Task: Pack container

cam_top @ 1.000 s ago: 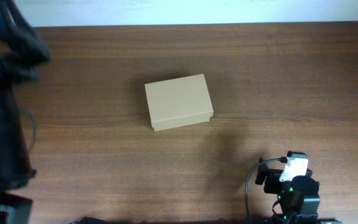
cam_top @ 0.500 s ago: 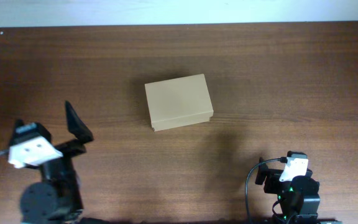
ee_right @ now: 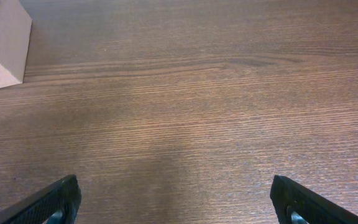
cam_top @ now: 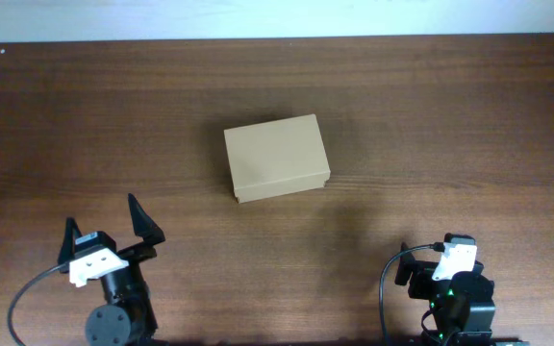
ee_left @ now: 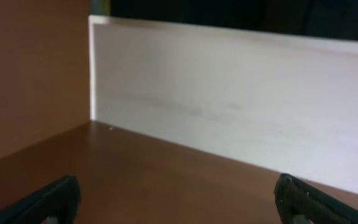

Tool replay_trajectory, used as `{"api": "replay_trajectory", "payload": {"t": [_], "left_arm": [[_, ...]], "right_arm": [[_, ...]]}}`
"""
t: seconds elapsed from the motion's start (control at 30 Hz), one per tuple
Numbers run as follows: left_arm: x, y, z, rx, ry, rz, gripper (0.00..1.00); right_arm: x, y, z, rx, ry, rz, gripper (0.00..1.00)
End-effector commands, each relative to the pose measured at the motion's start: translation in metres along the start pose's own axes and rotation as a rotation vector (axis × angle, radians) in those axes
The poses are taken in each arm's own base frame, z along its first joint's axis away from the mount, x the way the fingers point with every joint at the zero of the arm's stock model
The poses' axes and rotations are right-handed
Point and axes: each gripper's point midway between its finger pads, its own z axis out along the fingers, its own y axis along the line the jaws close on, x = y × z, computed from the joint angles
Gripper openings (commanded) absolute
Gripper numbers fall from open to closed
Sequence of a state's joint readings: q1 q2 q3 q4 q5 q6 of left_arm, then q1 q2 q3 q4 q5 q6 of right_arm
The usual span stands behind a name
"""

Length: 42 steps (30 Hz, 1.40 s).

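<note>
The container [cam_top: 276, 159] is a light-brown cardboard box with its lid shut, lying flat in the middle of the brown table. One corner of it shows at the top left of the right wrist view [ee_right: 2, 46]. My left gripper [cam_top: 106, 229] is open and empty at the front left, well apart from the box. In the left wrist view [ee_left: 179, 208] its fingers are spread over bare table, facing a white wall. My right arm [cam_top: 455, 288] sits at the front right. Its gripper [ee_right: 176, 208] is open and empty over bare wood.
The wooden table [cam_top: 431, 125] runs back to a white wall [ee_left: 241, 106]. A brown panel [ee_left: 30, 68] stands at the left of the left wrist view. A black cable [cam_top: 389, 279] loops beside the right arm.
My left arm has swung from the far left edge to the front left, still moving with its jaws open. The box and right arm have not moved.
</note>
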<state>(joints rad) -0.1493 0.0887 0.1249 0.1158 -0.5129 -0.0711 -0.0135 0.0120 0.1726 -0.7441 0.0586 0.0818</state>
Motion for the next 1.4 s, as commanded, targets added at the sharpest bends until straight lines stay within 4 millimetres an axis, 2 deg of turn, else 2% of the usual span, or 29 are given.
{"api": "replay_trajectory", "payload": {"t": [0.0, 0.17, 0.43, 0.53, 0.63, 1.37], "left_arm": [[0.006, 0.011, 0.000, -0.041, -0.021, 0.006, 1.00], [0.010, 0.023, -0.002, -0.081, -0.045, 0.003, 1.00], [0.033, 0.021, -0.001, -0.065, 0.013, 0.032, 1.00], [0.047, 0.023, -0.001, -0.070, 0.070, 0.060, 1.00], [0.073, 0.026, -0.005, -0.077, 0.173, 0.112, 1.00], [0.071, 0.026, -0.004, -0.077, 0.166, 0.108, 1.00]], "right_arm": [[0.003, -0.001, 0.002, 0.004, 0.004, 0.007, 0.99], [0.003, -0.001, 0.002, 0.004, 0.004, 0.007, 0.99], [0.003, -0.001, 0.002, 0.004, 0.004, 0.007, 0.99], [0.003, -0.001, 0.002, 0.004, 0.004, 0.007, 0.99], [0.003, -0.001, 0.002, 0.004, 0.004, 0.007, 0.99], [0.003, -0.001, 0.002, 0.004, 0.004, 0.007, 0.99]]}}
